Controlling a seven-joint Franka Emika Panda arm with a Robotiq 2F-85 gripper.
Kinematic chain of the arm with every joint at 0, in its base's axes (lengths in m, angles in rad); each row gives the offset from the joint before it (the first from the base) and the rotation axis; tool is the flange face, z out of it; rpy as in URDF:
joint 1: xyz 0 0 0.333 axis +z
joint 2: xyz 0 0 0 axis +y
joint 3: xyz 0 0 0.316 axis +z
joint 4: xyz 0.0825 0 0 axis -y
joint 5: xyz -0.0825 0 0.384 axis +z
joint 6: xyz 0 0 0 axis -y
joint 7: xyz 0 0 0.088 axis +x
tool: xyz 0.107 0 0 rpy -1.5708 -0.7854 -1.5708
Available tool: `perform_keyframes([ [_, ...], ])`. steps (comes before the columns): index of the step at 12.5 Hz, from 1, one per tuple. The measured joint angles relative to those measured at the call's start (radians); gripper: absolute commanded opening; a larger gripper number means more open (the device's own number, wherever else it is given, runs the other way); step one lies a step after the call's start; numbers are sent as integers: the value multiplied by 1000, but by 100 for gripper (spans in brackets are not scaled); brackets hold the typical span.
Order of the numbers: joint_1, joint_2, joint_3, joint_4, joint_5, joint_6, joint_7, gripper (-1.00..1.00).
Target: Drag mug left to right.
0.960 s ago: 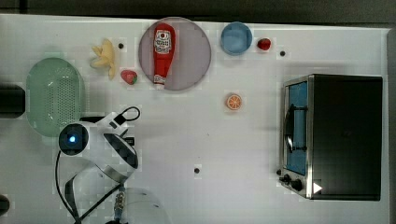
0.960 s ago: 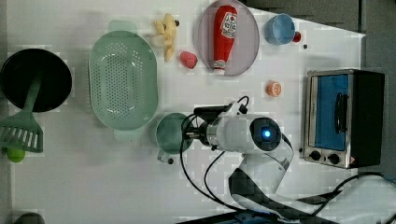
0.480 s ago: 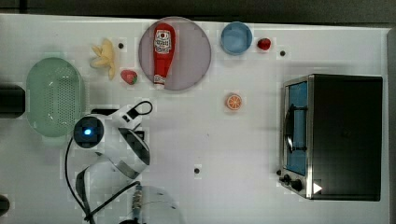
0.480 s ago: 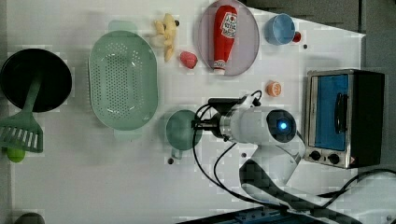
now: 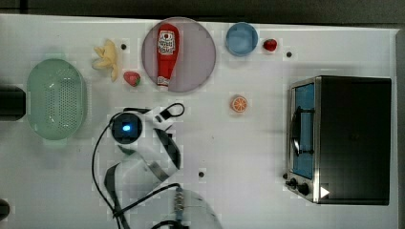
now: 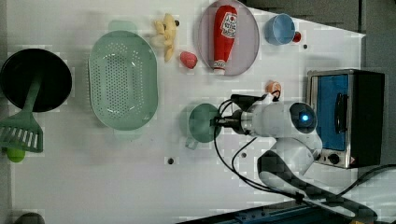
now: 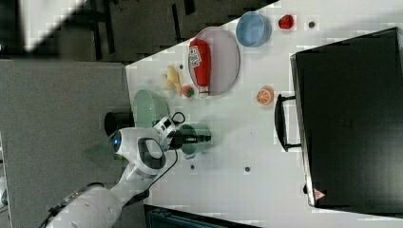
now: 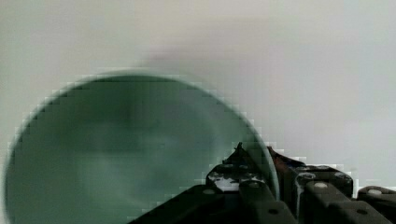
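The claw [image 8: 261, 161] is pinched on the rim of the mug [image 6: 203, 122], one finger [image 8: 233, 175] inside the wall and the other outside it, and the wrist view puts the dark grey-green bowl of the mug right under the camera. In the left view the mug sits on the white desk [image 6: 93, 186] near its middle, just right of the pale green colander [image 6: 122, 80], its small handle poking toward the near edge. The right view has the mug [image 7: 191, 142] under the black fingers, with the arm's white body [image 7: 138, 152] reaching in from the lower left. From the top view the arm covers the mug, so I can't place it there.

Along the far edge: a banana peel [image 5: 107, 56], a strawberry [image 5: 132, 78], a ketchup bottle [image 5: 166, 53] lying on a pinkish plate [image 5: 200, 57], a light blue cup [image 5: 241, 38] with a small red fruit [image 5: 270, 45] beside it. An orange half [image 5: 239, 103] lies well apart from the mug, toward the toaster oven [image 5: 344, 138] at the desk's right edge in the top view. At the left view's left edge sit a black pan [image 6: 51, 74] and a green spatula [image 6: 21, 130].
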Motion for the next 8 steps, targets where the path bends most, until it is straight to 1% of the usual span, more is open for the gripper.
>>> perform_keyframes([
  [5,-119,-15,1,-8,-4,-2,-183,-65],
  [8,-191,-22,10,-18,-5,-19,-239,-65],
])
